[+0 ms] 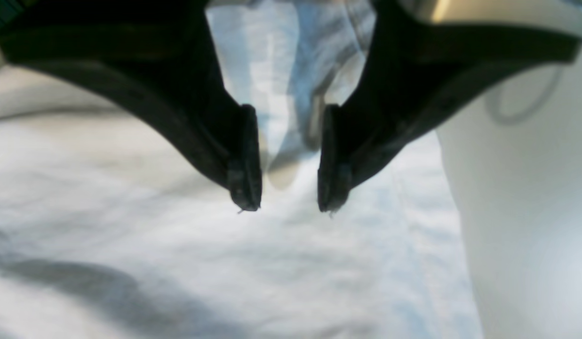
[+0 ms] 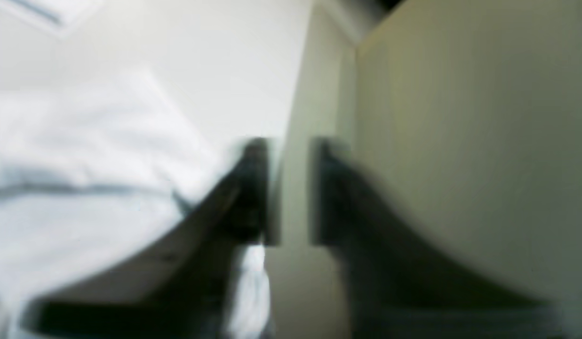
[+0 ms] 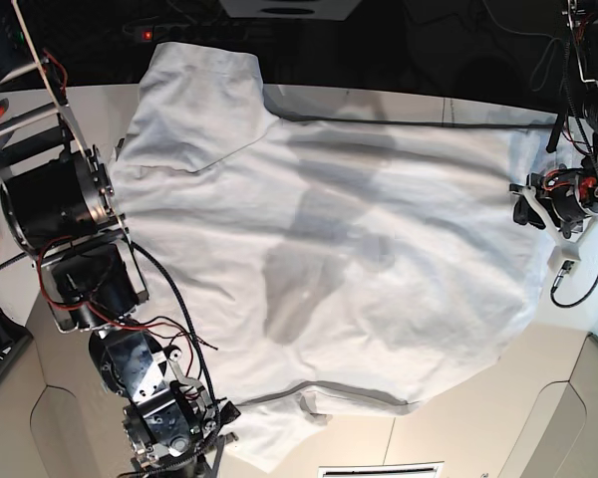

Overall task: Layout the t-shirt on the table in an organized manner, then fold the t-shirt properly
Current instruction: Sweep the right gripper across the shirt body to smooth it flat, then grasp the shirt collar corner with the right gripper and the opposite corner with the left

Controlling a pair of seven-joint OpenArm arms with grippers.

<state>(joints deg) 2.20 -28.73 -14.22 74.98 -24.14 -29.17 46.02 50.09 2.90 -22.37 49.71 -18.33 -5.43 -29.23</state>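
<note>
in the left wrist view the left tool [image 1: 289, 207] sits closest, its two dark fingers [image 1: 246, 160] held a little apart with nothing between them, hanging over wrinkled pale cloth of the t-shirt [image 1: 201, 254]; a bare strip of the counter [image 1: 526, 226] runs along the right side of that view, beside the shirt's edge. in the right wrist view, which is badly blurred, the right tool [image 2: 291, 146] also has its fingers parted and empty, with a fold of the shirt [image 2: 79, 155] just to their left and pale counter [image 2: 225, 61] beyond it. from the base view the t-shirt [image 3: 379, 249] is spread wide and mostly flat across the white counter [image 3: 10, 279], one sleeve [image 3: 194, 95] reaching over the far edge at upper left, the other sleeve at the near edge, and soft creases and grey shadow patches across the middle. the right arm [image 3: 100, 299] stands along the left side, its tool low by the collar end of the shirt; the left arm [image 3: 568, 199] is at the far right, just off the shirt's edge.
</note>
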